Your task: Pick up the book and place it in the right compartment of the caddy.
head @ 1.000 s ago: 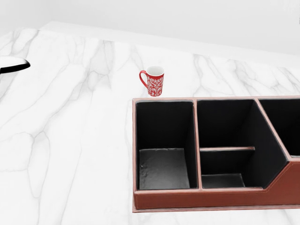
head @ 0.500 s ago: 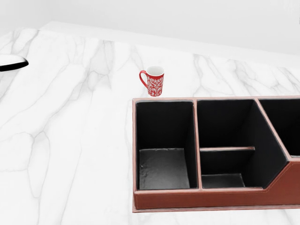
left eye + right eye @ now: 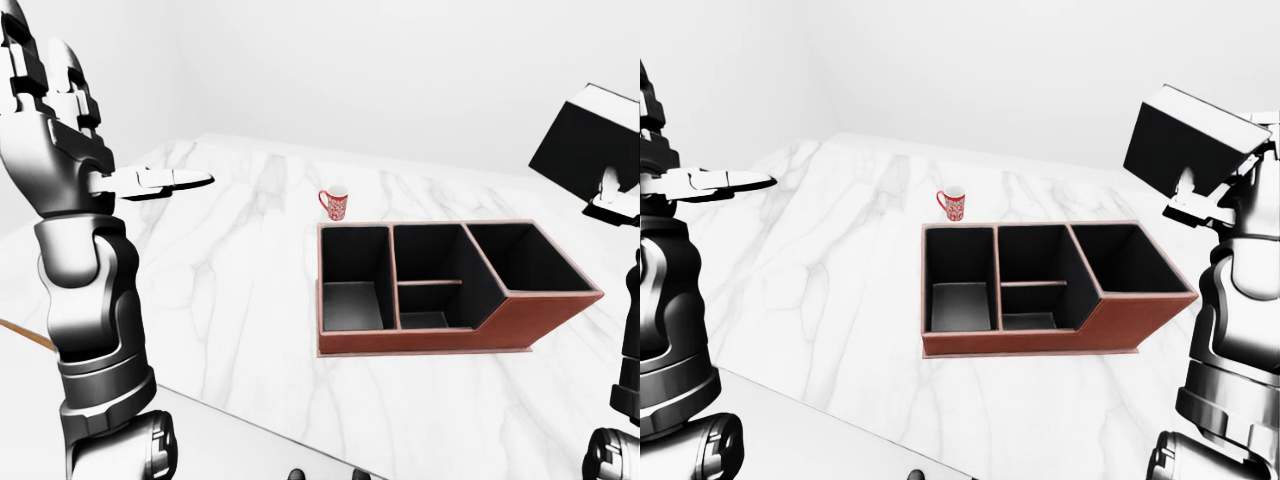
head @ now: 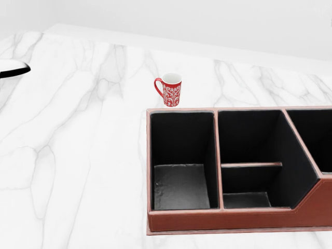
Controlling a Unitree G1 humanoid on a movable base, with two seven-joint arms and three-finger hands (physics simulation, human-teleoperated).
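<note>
Two robot hands showed in the eye views, both raised well above the desk (image 3: 230,300). The right robot hand (image 3: 1215,195) stood up and to the right of the caddy (image 3: 1140,318), its fingers (image 3: 1188,186) closed on the lower edge of the book (image 3: 1185,135). The book was black with white page edges, tilted in the air above and to the right of the caddy's right compartment, touching neither the caddy nor the desk. The left robot hand (image 3: 75,140) was lifted far to the left of the caddy, spread wide and holding nothing, one finger (image 3: 165,182) pointing level toward the caddy's side of the view. A thin black sliver of that finger reached into the head view at its left edge.

The caddy was a brown box with black inner walls, resting flat on the white marble desk. It had three sections across: a left one, a middle one split by a low crossbar, and a right one whose near wall rose higher along a slanted edge. All the compartments in view held nothing. A red mug (image 4: 169,89) with a white pattern stood upright just beyond the caddy's far left corner, handle turned to the left, near the caddy but not touching it
</note>
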